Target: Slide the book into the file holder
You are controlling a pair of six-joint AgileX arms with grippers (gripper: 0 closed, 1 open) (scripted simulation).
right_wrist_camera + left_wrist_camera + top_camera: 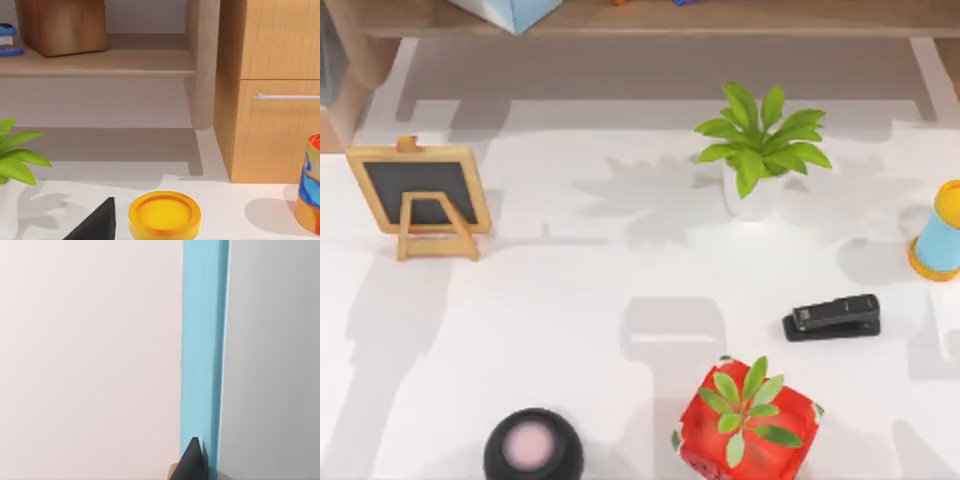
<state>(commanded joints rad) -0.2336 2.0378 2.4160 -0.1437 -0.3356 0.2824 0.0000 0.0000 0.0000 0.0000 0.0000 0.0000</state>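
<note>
The book (200,340) appears in the left wrist view as a light blue edge running straight away from my left gripper. One dark fingertip (192,462) lies against its near end, so the left gripper looks shut on it. From above, a corner of a light blue box (510,10) pokes out over the wooden shelf (720,18) at the back left edge. The file holder is out of view. The right wrist view catches one dark finger (97,222) of my right gripper, low over the table's right side near a yellow-capped spool (164,215).
On the white table stand a small chalkboard easel (418,195) at the left, a potted plant (755,150) at the back, a black stapler (832,317), a red pot with a plant (748,425), a black round speaker (532,448) and a blue-yellow spool (940,232). A wooden drawer cabinet (270,90) stands at the right.
</note>
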